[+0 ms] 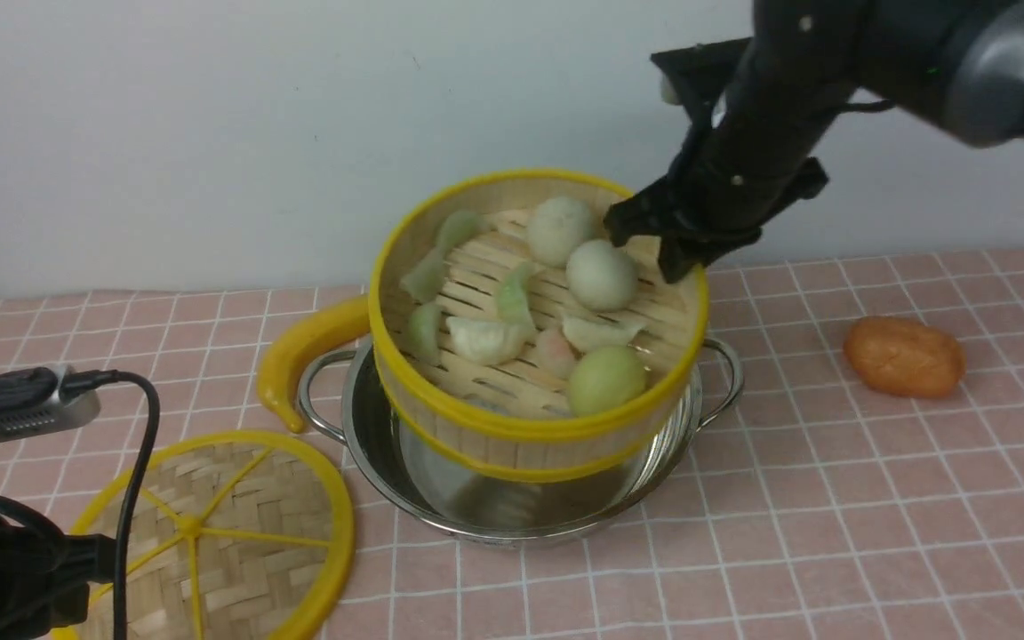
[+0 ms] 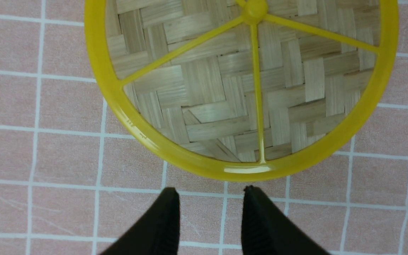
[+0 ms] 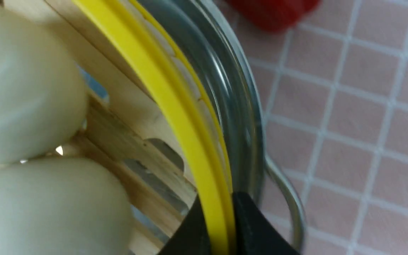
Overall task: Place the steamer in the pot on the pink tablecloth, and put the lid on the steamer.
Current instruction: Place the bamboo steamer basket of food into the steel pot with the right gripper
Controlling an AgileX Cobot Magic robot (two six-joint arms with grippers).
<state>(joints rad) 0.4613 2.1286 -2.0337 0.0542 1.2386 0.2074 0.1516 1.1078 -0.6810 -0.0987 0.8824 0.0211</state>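
front view: the pink tablecloth point(image 1: 832, 498) covers the table, and the pot point(image 1: 512, 511) sits near its middle, wide and shiny. above it hangs the steamer point(image 1: 521, 440), tilted toward the camera. its low side is down inside the pot's mouth and its floor is not yet level. whether it touches the steel i cannot tell.

my right gripper point(image 1: 672, 244) is clamped on the far-right part of the yellow rim. the right wrist view shows one finger inside the wall and one outside.

i judge the basket light and fairly stiff, but the buns point(image 1: 601, 274) and dumplings point(image 1: 485, 340) add weight. from a single pinch on a smooth rim it may swing or slip, and the round pieces could roll. the rim is the sensible place to hold it.

the lid point(image 1: 236, 533) lies flat on the cloth, left of the pot. my left gripper point(image 2: 211, 198) hovers just beside its rim, fingers apart with nothing between them. it looks light and rigid, best taken by that thick rim.
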